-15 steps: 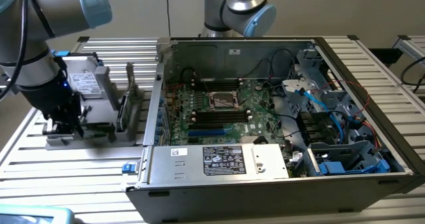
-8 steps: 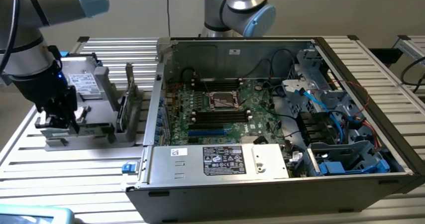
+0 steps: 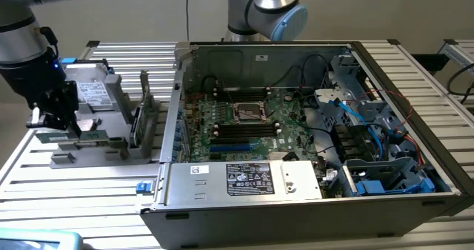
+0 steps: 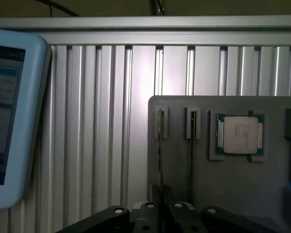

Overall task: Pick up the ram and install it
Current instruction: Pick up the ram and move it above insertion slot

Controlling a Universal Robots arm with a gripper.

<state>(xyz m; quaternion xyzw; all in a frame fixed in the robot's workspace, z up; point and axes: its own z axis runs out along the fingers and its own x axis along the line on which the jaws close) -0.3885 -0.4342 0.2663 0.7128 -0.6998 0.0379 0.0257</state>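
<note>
Grasping step: the pick-up half of the job, I'd say. The gripper (image 3: 55, 126) hangs low over the holder tray (image 3: 89, 156) with its fingers pressed almost together, and they look to be pinching the ram (image 3: 50, 138) by its upper edge.
Next move calls for: a straight, untwisted pull clear of the tray, in my judgement. A thin board held by one edge levers easily, and its length must later sit square to a slot.
Slatted table (image 3: 96, 180): pale ribbed aluminium profiles with a soft shine, running under the gripper and out past it on every side.
Computer case (image 3: 296, 219): an open box of dull grey sheet metal with sharp folded edges, well apart from the gripper towards the exterior view's right.
Motherboard (image 3: 289, 122): a broad green board, busy with parts, lying flat inside the case, with long black memory slots (image 3: 245, 132) across it — all far from the gripper.
Holder tray: a matte grey block directly beneath the gripper, cut with narrow grooves (image 4: 159, 121); the fingertips line up with one of them.
Processor (image 4: 240, 135): a square with a dull silvery lid, seated in a tray pocket near the gripper, beyond the second groove.
Ram: a long, narrow, thin green stick, lying level right at the fingertips.
</note>
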